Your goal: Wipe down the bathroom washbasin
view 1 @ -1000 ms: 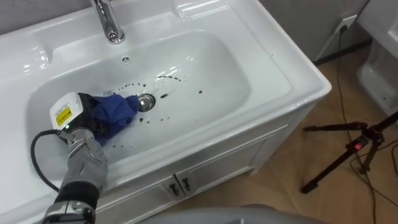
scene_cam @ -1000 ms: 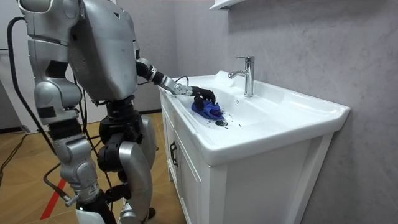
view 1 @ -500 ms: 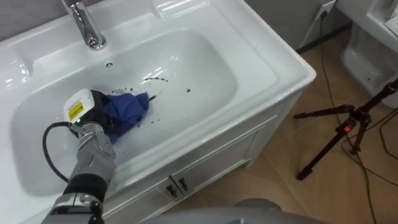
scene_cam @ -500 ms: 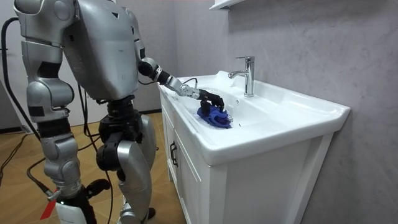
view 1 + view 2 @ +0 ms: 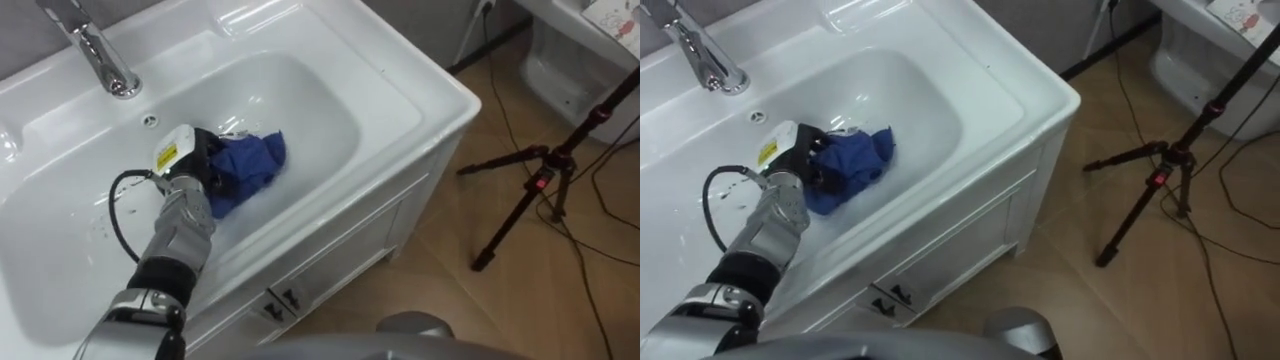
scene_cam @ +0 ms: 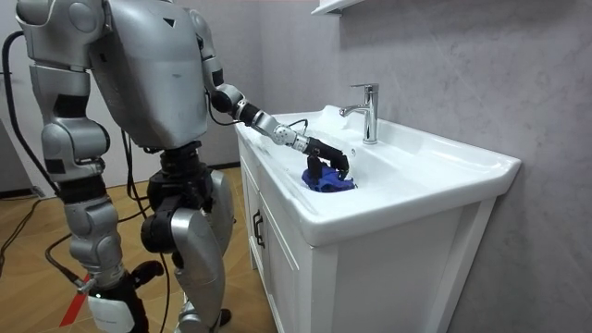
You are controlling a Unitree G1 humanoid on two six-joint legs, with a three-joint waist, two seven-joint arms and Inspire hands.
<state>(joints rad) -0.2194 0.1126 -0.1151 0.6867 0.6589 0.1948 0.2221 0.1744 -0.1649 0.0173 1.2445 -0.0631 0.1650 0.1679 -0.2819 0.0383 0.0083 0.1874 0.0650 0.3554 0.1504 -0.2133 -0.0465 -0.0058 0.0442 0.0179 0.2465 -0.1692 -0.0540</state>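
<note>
Left hand: fingers curled round the cloth, bunching it for a firm press.
Cloth: down on basin floor, likely mid-wipe.

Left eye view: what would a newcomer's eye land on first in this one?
The bright blue cloth bunched in the middle of the white basin, with the left hand on it, dark fingers curled into the fabric. After that, the chrome faucet at the basin's back edge and a black tripod standing on the floor to the right.
</note>
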